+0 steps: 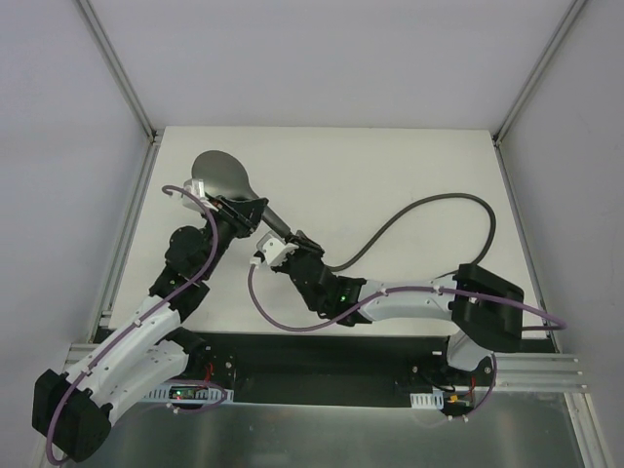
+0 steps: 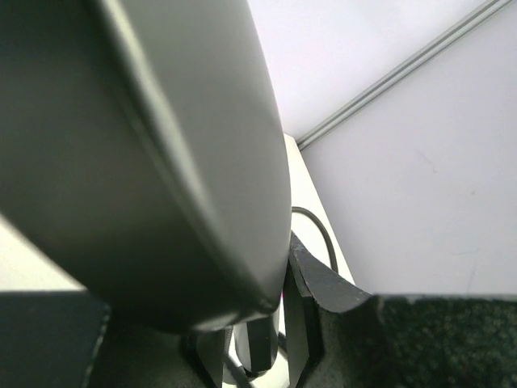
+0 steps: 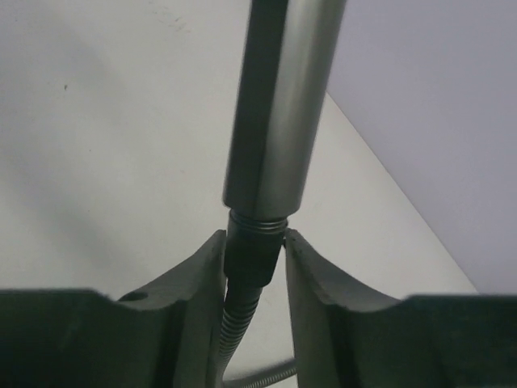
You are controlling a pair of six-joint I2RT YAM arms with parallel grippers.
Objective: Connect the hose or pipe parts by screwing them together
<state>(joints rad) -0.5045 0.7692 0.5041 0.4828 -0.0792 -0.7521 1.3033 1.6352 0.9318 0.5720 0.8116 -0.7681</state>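
Observation:
The grey shower head (image 1: 222,175) is held up over the back left of the table, its handle (image 1: 273,222) pointing to the middle. My left gripper (image 1: 244,210) is shut on the handle just below the round head (image 2: 161,162), which fills the left wrist view. The dark hose (image 1: 429,203) curves from the back right to the handle's end. In the right wrist view its dark end fitting (image 3: 252,257) sits against the threaded end of the handle (image 3: 279,105), threads still showing. My right gripper (image 3: 254,250) is closing on that fitting, a finger on each side.
White walls with aluminium frame rails (image 1: 122,73) close in the table (image 1: 390,156) on three sides. The hose loops wide over the right half of the table. A purple cable (image 1: 268,317) hangs off my right arm near the front edge.

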